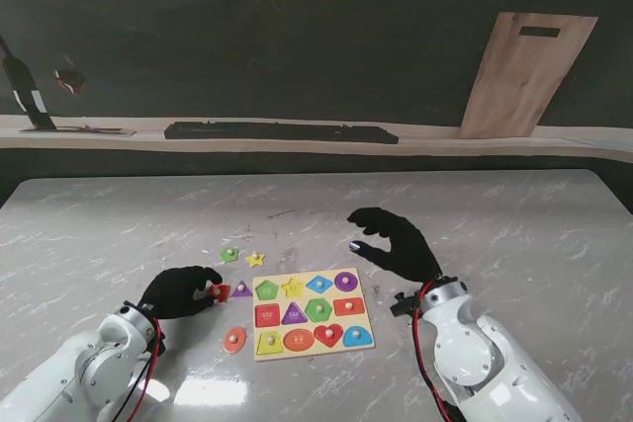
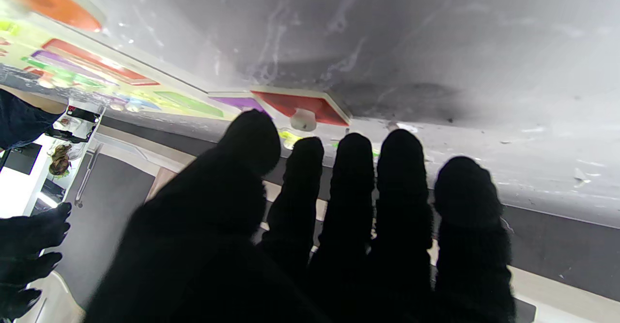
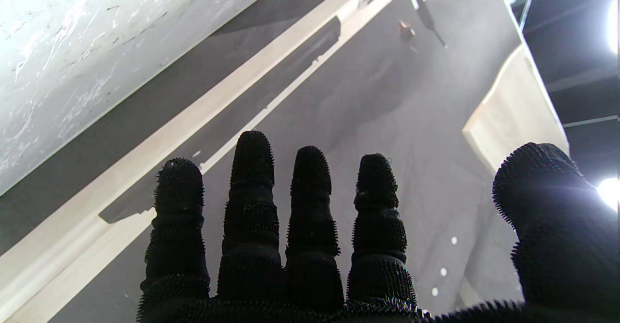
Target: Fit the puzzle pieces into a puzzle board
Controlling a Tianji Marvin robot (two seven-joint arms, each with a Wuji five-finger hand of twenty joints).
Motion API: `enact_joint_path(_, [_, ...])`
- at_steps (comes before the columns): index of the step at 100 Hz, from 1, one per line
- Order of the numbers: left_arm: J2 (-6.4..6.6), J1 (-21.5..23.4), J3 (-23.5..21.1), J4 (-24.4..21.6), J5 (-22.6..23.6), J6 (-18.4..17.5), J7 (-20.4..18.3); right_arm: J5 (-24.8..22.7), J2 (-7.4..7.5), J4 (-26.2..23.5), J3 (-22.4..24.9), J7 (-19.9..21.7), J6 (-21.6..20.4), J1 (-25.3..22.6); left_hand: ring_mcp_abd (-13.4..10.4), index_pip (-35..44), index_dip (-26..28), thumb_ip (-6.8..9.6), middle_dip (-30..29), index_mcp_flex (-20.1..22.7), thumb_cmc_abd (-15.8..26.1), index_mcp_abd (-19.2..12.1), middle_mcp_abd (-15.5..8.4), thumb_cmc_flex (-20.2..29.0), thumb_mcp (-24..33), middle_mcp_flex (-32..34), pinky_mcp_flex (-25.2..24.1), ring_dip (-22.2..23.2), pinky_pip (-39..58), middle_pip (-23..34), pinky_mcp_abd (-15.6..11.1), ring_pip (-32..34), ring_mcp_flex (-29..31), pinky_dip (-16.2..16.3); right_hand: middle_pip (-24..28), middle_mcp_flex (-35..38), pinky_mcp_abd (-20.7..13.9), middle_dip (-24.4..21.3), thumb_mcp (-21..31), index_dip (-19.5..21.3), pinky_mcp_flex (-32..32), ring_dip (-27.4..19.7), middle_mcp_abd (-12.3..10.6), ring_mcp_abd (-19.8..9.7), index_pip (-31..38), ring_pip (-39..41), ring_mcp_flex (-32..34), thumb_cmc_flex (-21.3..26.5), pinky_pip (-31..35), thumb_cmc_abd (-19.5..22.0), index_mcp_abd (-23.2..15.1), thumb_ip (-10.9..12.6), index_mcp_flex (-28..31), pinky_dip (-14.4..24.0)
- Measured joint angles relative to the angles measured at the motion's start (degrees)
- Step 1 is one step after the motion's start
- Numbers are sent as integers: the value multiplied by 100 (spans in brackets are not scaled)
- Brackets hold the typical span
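I am looking down on a grey marble table (image 1: 514, 214) where the wooden puzzle board (image 1: 260, 302), lying nearer my edge than the far one, is carrying bright knobbed shapes in just over half its recesses: a heart, a diamond, a hexagon, a circle. Loose pieces are sitting just off its left side: a green piece (image 1: 229, 254), a yellow star (image 1: 256, 260), a purple triangle (image 1: 241, 290) and an orange oval (image 1: 235, 339). My black-gloved left hand (image 1: 180, 291) is reaching its fingertips to a flat red piece (image 2: 302, 107) with a white knob; whether it is gripping, I cannot tell. My right hand (image 1: 394, 241) is hanging off the board's right side, fingers spread wide, holding nothing.
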Motion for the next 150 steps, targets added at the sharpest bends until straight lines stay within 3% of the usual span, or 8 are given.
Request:
enact_joint_path(45, [15, -194, 233, 224, 20, 29, -8, 12, 1, -1, 0, 34, 7, 1, 0, 279, 2, 0, 124, -13, -71, -53, 0, 253, -129, 146, 89, 0, 30, -223, 0, 0, 15, -3, 0, 0, 0, 3, 0, 0, 0, 1, 0, 0, 0, 0, 0, 0, 0, 0, 0, 0, 0, 0])
enact_joint_path(85, [11, -272, 306, 294, 35, 108, 156, 12, 1, 0, 0, 39, 6, 1, -2, 764, -199, 0, -666, 386, -330, -7, -10, 484, -127, 857, 579, -89, 344, -458, 0, 6, 563, -271, 0, 0, 0, 4, 0, 0, 0, 1, 0, 0, 0, 1, 0, 0, 0, 0, 0, 0, 0, 1])
enact_joint_path(116, [12, -355, 424, 378, 162, 216, 401, 25, 1, 4, 0, 52, 4, 4, 2, 1871, -199, -4, -1246, 739, -707, 86, -22, 628, 245, 1710, 1274, -637, 991, -661, 0, 185, 1386, -483, 0, 0, 0, 4, 0, 0, 0, 2, 0, 0, 0, 2, 0, 1, 0, 0, -73, 0, 0, 1])
enact_joint_path(123, [14, -382, 464, 421, 235, 222, 491, 20, 1, 4, 0, 43, 3, 4, 2, 1957, -199, -188, -1395, 739, -717, 139, -22, 618, 362, 1760, 1399, -688, 1072, -559, 0, 213, 1445, -566, 0, 0, 0, 4, 0, 0, 0, 2, 0, 0, 0, 2, 0, 1, 0, 0, -98, 0, 0, 1])
enact_joint_path(150, [57, -424, 466, 378, 345, 182, 313, 12, 1, 2, 6, 28, 1, 2, 2, 2099, -200, -188, -1488, 726, -772, 247, -24, 454, 697, 1761, 1526, -738, 1116, -399, 0, 271, 1509, -748, 0, 0, 1, 4, 0, 17, 0, 2, 0, 0, 0, 2, 0, 1, 0, 1, -210, 0, 3, 1])
